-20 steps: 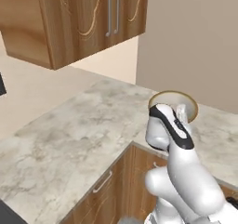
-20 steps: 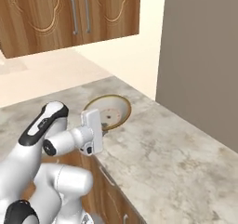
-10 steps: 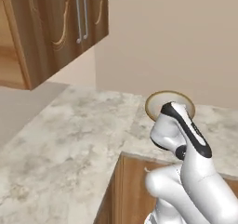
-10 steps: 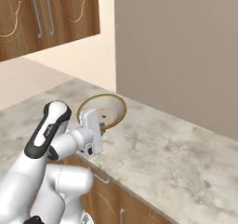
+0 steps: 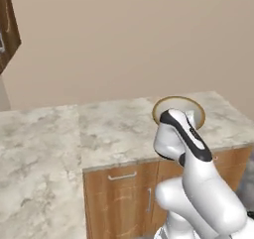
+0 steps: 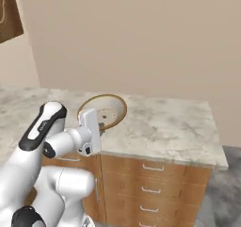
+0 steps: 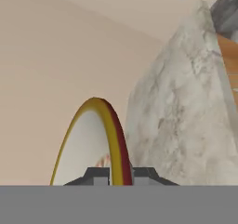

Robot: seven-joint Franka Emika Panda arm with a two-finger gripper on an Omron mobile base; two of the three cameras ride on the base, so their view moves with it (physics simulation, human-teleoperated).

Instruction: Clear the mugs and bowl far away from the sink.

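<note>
One bowl (image 7: 93, 144) is pinched by its rim in the claw (image 7: 120, 174), sitting mid-frame in both base views, over the bench (image 6: 164, 127). I'd keep the grip firm and the wrist steady, then lower it flat onto bare marble toward the right end.
</note>
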